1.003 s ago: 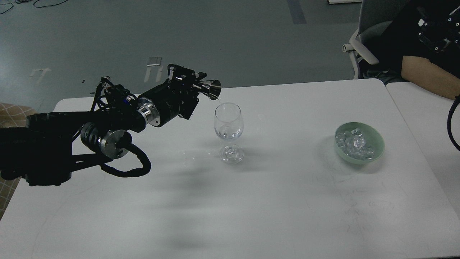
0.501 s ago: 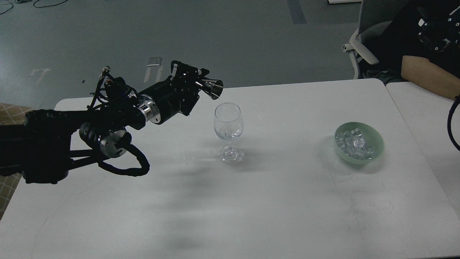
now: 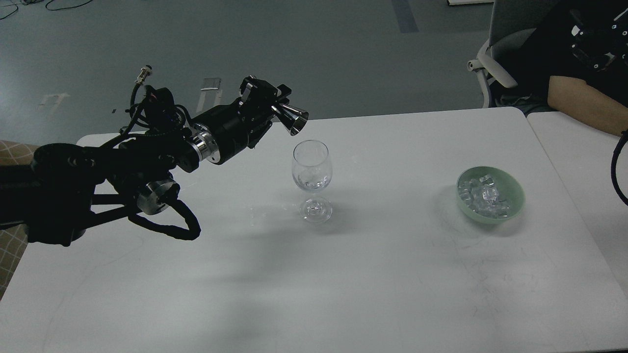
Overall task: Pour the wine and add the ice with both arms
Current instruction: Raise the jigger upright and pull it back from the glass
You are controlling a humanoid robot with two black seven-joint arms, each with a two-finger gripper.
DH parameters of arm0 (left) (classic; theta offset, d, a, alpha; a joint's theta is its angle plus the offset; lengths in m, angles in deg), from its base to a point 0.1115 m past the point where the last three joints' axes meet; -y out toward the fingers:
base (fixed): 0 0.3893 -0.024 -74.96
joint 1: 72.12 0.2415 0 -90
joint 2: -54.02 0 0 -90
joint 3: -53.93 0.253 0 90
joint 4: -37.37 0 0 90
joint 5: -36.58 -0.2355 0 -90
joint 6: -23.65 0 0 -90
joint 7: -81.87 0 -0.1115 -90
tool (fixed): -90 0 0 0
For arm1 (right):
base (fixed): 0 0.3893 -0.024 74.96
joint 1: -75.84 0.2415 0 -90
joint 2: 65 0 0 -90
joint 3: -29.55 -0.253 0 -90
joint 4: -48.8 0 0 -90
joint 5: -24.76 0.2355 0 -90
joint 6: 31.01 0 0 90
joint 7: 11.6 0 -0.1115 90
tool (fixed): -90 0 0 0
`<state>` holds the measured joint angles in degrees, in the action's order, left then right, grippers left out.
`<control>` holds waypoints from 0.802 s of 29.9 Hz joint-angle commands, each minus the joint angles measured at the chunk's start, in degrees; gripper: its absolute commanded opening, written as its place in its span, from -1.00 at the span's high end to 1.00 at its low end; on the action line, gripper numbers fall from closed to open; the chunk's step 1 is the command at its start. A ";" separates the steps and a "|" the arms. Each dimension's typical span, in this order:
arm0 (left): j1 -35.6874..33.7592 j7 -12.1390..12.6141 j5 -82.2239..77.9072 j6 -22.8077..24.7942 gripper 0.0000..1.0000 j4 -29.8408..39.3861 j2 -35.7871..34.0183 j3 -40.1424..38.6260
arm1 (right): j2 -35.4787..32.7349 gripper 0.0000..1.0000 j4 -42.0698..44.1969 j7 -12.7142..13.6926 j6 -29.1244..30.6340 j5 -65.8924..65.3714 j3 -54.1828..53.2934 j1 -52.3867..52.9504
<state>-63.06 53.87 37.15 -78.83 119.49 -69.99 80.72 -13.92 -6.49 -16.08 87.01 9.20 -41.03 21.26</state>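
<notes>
My left arm point(image 3: 147, 152) reaches in from the left over the white table point(image 3: 392, 274). Its gripper point(image 3: 277, 104) is shut on a small silver metal jigger point(image 3: 296, 120). The jigger is tipped mouth-down, just above and left of the rim of a clear stemmed wine glass point(image 3: 312, 169). The glass stands upright with a little clear liquid in its bowl. The ice point(image 3: 484, 196) is a heap of clear cubes in a pale green bowl point(image 3: 515, 192) on the right. A black part with white dots at the top right point(image 3: 596, 41) looks like my right arm's end; its fingers cannot be told apart.
A person in black sits at the far right with a bare forearm point(image 3: 584, 105) on a second table point(image 3: 579, 147). A black cable point(image 3: 615, 169) hangs at the right edge. A chair point(image 3: 490, 63) stands behind the table's far right corner.
My left gripper has risen and moved slightly right with the jigger. The thin stream falling from the jigger into the glass one second ago no longer shows.
</notes>
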 commanded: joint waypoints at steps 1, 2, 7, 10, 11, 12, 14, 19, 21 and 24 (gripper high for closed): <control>-0.01 0.00 -2.77 -2.10 0.66 1.37 -0.53 0.10 | -0.02 -1.00 0.00 0.00 -0.01 0.09 0.00 0.00; -0.01 0.00 -2.86 -2.19 0.66 1.63 -0.62 0.10 | -0.02 -1.00 0.00 0.00 -0.01 0.00 0.00 0.00; -0.36 0.00 -1.90 -1.05 0.64 1.64 -1.67 -0.69 | -0.11 -1.00 0.00 0.00 -0.01 0.00 0.00 0.00; -0.80 0.00 2.14 3.33 0.64 1.64 -2.90 -1.57 | -0.11 -1.00 0.00 0.00 -0.01 0.09 0.00 -0.09; -0.80 0.00 3.46 4.65 0.64 1.55 -3.34 -1.75 | -0.11 -1.00 0.00 0.00 -0.01 0.00 0.00 -0.09; -0.80 0.00 5.91 6.75 0.63 1.55 -4.13 -1.84 | -0.11 -1.00 0.00 0.00 -0.01 0.09 0.00 -0.09; -0.80 0.00 9.17 9.05 0.63 1.55 -5.63 -2.01 | -0.11 -1.00 0.00 0.00 -0.01 0.00 0.00 -0.17; -0.54 0.00 20.14 15.20 0.63 1.90 -8.87 -2.80 | -0.11 -1.00 -0.09 0.09 -0.01 0.09 0.00 -0.17; -0.37 0.00 24.80 16.35 0.63 2.51 -10.45 -3.07 | -0.11 -1.00 0.00 0.09 -0.06 0.09 0.00 -0.17; 0.07 0.00 31.30 17.14 0.63 3.65 -12.21 -3.59 | -0.11 -1.00 0.00 0.18 -0.15 0.09 0.00 -0.26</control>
<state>-63.37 53.86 62.07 -62.68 122.05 -80.40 77.57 -14.03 -6.54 -16.07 86.95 9.29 -41.03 21.08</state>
